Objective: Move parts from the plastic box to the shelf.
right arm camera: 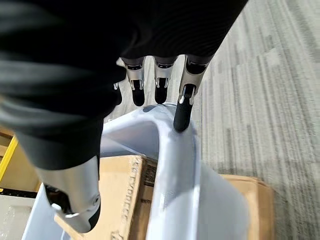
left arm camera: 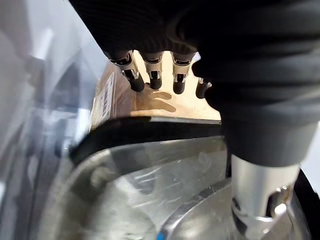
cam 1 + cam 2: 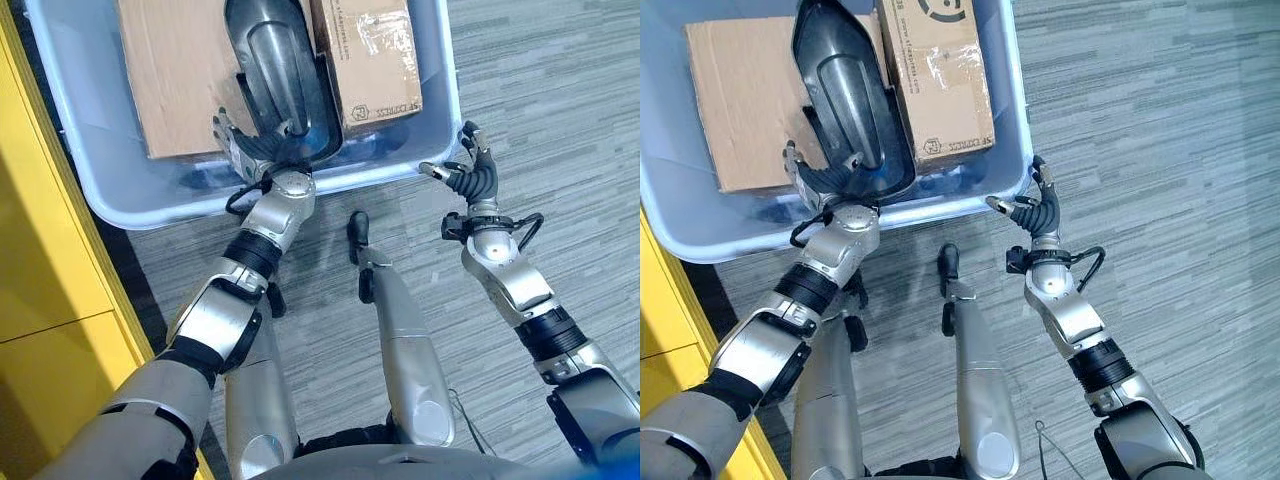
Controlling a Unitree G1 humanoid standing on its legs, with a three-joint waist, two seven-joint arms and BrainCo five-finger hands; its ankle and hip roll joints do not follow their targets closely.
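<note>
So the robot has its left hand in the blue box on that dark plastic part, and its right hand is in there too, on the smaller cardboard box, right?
Not quite. The left hand is in the plastic box at the dark part, but the right hand is outside, by the box's near corner, fingers spread; both eye views show it. The smaller cardboard box lies untouched.

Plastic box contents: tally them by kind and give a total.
Cardboard boxes: 2, a large one and a smaller one.
Dark moulded part: 1, lying between them.
Total: 3 things in the plastic box.
</note>
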